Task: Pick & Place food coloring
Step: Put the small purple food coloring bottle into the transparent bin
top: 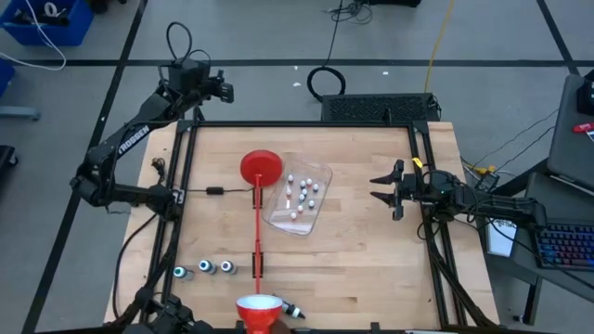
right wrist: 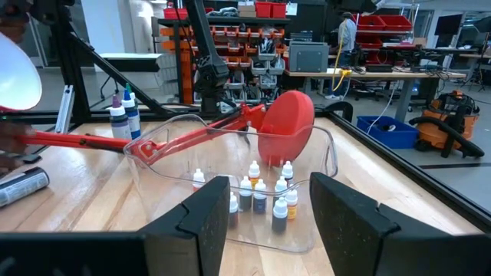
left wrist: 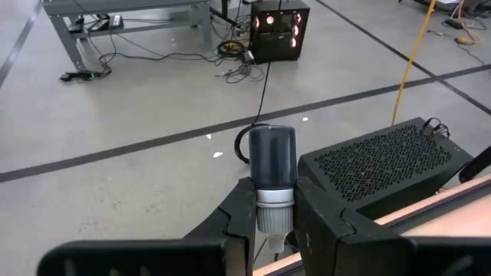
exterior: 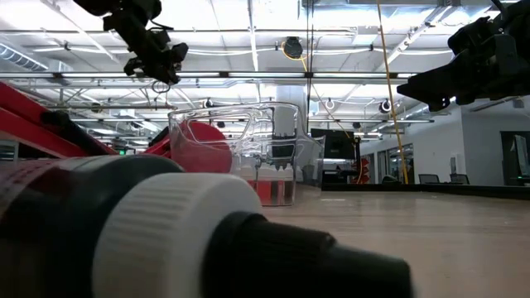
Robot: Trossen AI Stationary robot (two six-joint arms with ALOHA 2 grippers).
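My left gripper (left wrist: 274, 218) is pinching one of the larger dark bottles (left wrist: 273, 172). The bottle stands upright between my fingers (left wrist: 322, 222) with its pale collar down at the pads and its dark body rising above them. In the high view that gripper (top: 209, 85) hangs past the table's far left corner, over the floor and not over the wood.

The clear plastic tub (top: 320, 202) sits mid-table beside the red desk lamp (top: 261, 167), with a cluster of small white-topped bottles (top: 302, 193) standing inside it. From my left claw the tub lies inward over the table and toward its near side. If that is where this bottle goes, the carry is a diagonal sweep over the table's far edge.

My right gripper (top: 390, 188) waits partly open at the table's right side, pointed straight at the tub and clearly the nearer of the two (it has the tub dead ahead between its fingers).

Three more dark bottles (top: 204, 268) stand near the left front edge. Another seems to lie by the lamp's shade, though I can't be sure.
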